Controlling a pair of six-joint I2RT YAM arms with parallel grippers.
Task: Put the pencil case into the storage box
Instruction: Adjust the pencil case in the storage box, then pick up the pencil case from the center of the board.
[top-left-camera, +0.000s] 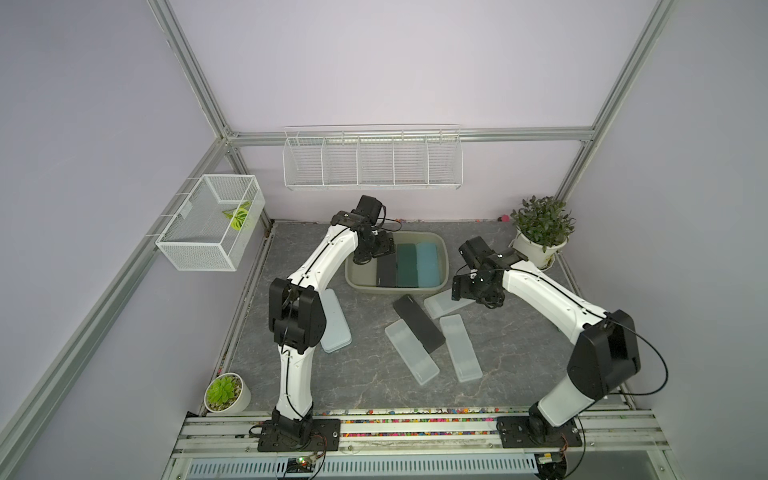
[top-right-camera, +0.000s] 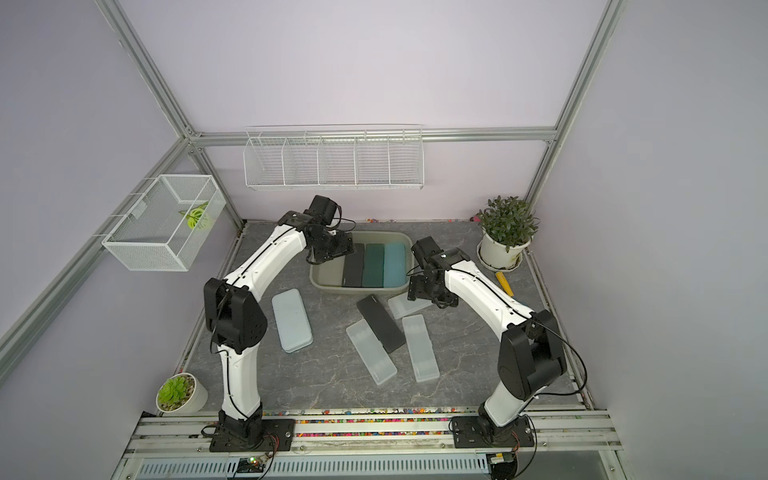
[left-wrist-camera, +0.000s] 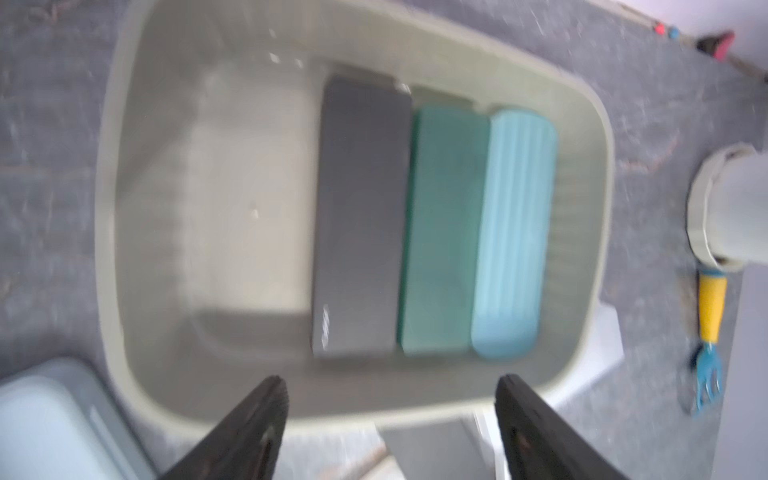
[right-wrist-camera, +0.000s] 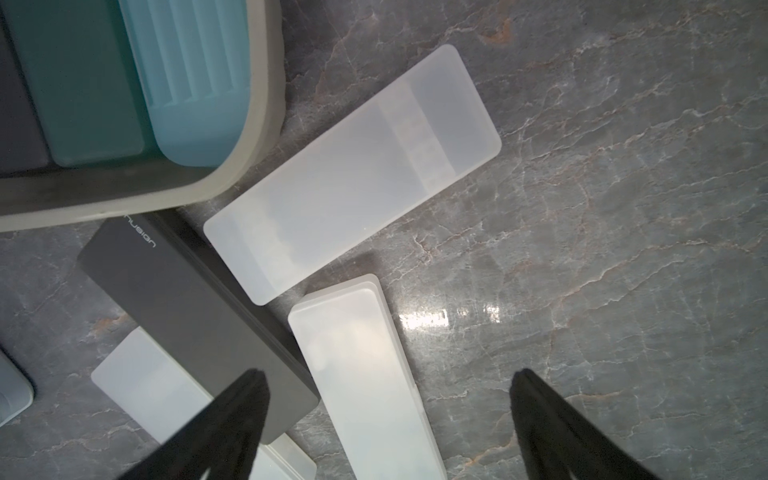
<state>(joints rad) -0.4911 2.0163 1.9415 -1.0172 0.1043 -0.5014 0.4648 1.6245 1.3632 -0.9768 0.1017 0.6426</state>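
A grey stone-patterned table (top-left-camera: 519, 357) carries the beige storage box (top-left-camera: 445, 253) toward its far side. In the box three pencil cases lie side by side: a black pencil case (top-left-camera: 387, 270), a green pencil case (top-left-camera: 407, 266) and a blue pencil case (top-left-camera: 428, 266). Outside it on the table lie a pale blue case (top-left-camera: 336, 328) beside the left arm, a dark case (top-left-camera: 419, 323) just in front of the box, and three frosted cases (top-left-camera: 460, 353) around it. The left gripper (left-wrist-camera: 390, 380) hangs over the box's bare part, jaws spread and empty. The right gripper (right-wrist-camera: 388, 372) hangs over the frosted cases, jaws wide apart, holding nothing.
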